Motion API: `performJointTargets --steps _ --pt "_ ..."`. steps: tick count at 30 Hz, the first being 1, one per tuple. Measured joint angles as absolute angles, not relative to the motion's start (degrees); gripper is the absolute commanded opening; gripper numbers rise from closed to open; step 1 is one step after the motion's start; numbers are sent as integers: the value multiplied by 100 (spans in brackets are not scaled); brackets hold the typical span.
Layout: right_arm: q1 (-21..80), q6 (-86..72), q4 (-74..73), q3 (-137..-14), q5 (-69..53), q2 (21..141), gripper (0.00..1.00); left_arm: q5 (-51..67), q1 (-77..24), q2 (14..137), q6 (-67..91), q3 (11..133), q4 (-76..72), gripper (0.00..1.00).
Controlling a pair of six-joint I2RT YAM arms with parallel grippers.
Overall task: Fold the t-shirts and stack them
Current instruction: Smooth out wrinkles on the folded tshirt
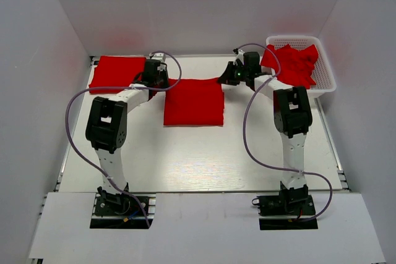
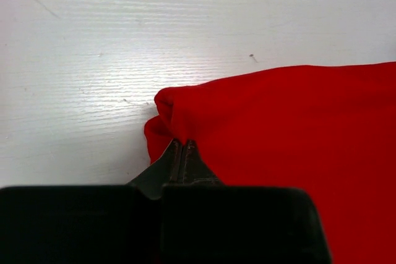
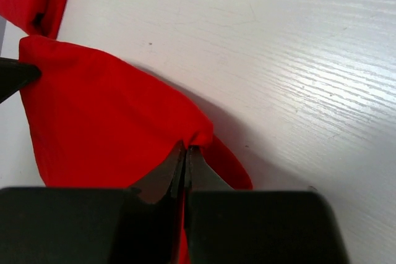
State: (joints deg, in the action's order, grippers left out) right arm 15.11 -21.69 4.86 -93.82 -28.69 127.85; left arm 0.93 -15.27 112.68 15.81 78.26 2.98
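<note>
Both the left hand (image 2: 180, 148) and right hand (image 3: 185, 151) pinch far corners of the folded t-shirt (image 1: 193, 103).

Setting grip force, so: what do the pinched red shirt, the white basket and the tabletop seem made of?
Red shirt: soft matte cloth, probably knit; it puckers where pinched. Basket: likely plastic, white, open lattice. Tabletop: white board with faint grain lines and slight sheen, painted or laminated.
</note>
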Motion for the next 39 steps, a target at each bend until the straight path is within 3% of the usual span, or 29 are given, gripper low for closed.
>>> performJointTargets --steps 10,11,12,14,15,17,18,29,39 --pt "1507 -2237 283 -9870 -2692 13557 2 -187 -1474 12221 1708 8197 432 2" --pt "1509 -2235 268 -9985 -2672 13655 4 -217 -1474 12221 1717 8226 451 8" --pt "1509 -2235 266 -10060 -2663 13725 7 -239 -1474 12221 1719 8243 467 30" --pt "1509 -2250 239 -10110 -2637 13775 26 -276 -1474 12228 1717 8259 523 65" --pt "1509 -2246 213 -10114 -2611 13775 33 -272 -1474 12228 1765 8283 554 88" --pt "1507 -2292 215 -10130 -2674 13771 69 -263 -1490 12215 1763 8359 596 100" --pt "1509 -2283 257 -10167 -2683 13745 90 -283 -1496 12202 1761 8377 626 100" --pt "1507 -2029 158 -9590 -2617 12564 90 -471 -1452 11487 1717 8512 1658 100" --pt "1516 -1765 585 -7511 -2311 10357 90 -777 -1466 10748 1758 8438 2176 100"
